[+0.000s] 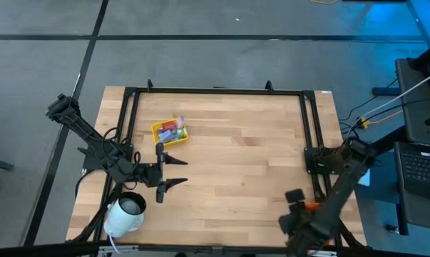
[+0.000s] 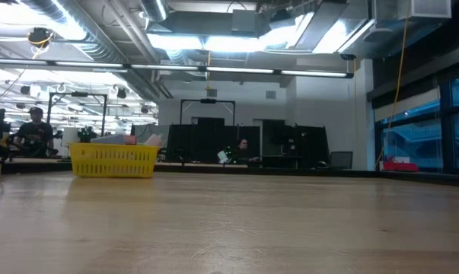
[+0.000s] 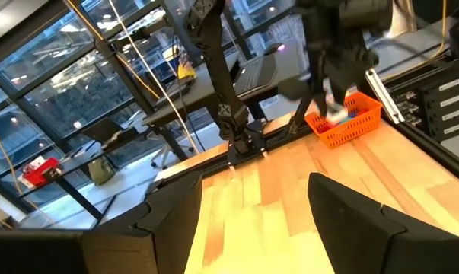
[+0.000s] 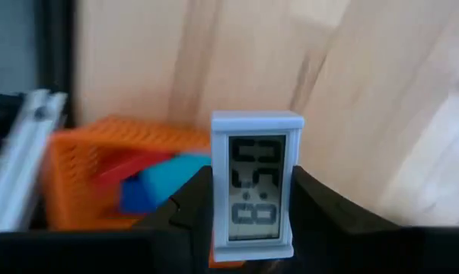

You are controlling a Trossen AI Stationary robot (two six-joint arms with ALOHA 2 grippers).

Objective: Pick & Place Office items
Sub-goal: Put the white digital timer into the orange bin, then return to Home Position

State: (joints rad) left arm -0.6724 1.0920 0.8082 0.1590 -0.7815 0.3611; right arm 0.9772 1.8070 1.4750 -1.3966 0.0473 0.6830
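- The right hand (image 4: pixel 252 228) grips a small pale-blue digital clock (image 4: pixel 256 183) upright between its two fingers; the display shows large dark segment digits, though their value cannot be read with certainty.
- Just beside the held clock stands an orange tray (image 4: pixel 100 164) holding red and blue office items (image 4: pixel 149 183); in the high view this hand (image 1: pixel 300 214) sits at the desk's near right corner, over the tray (image 1: pixel 311 207).
- The left hand (image 1: pixel 173 173) hovers over the desk (image 1: pixel 243 157) at its left side, fingers spread wide and holding nothing.
- A yellow tray (image 1: pixel 170 133) of further items lies on the desk just beyond the left hand, apart from it.
- A white open container rests at the desk's near left corner.
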